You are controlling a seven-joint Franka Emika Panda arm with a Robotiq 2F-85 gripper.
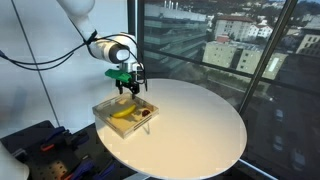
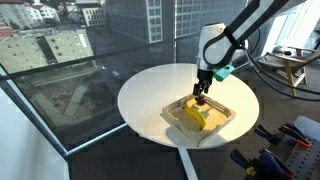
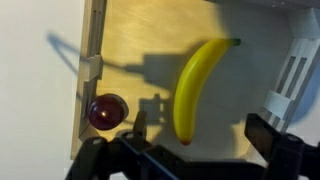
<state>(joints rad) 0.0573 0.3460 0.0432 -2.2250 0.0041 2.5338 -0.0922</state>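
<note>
1. The gripper is hanging just above the tray, which is sitting near the edge of the round table.
2. Its jaws are standing spread wide and pinching nothing. In the wrist view the fingers are showing at the bottom of the picture, well apart, with only air between them.
3. The banana is lying flat on the tray's floor, roughly in the middle. Its stem end is pointing toward the tray's near left side in the first exterior view. It is the thing nearest the gripper, lying right under the open jaws, and in both exterior views the fingertips are hovering close over it.
4. The pictures are not showing any contact: the fingers are touching neither the banana nor the tray.
5. A red fruit is sitting beside the banana but apart from it, close against the tray's side wall.
6. Judging from how things lie, the work is standing at an early point. The arm is positioned over the tray, yet no grasp is made, nothing is lifted, and both fruits are resting inside the tray.
7. Lowering to the fruit, closing on it and raising it are all looking undone.
</note>
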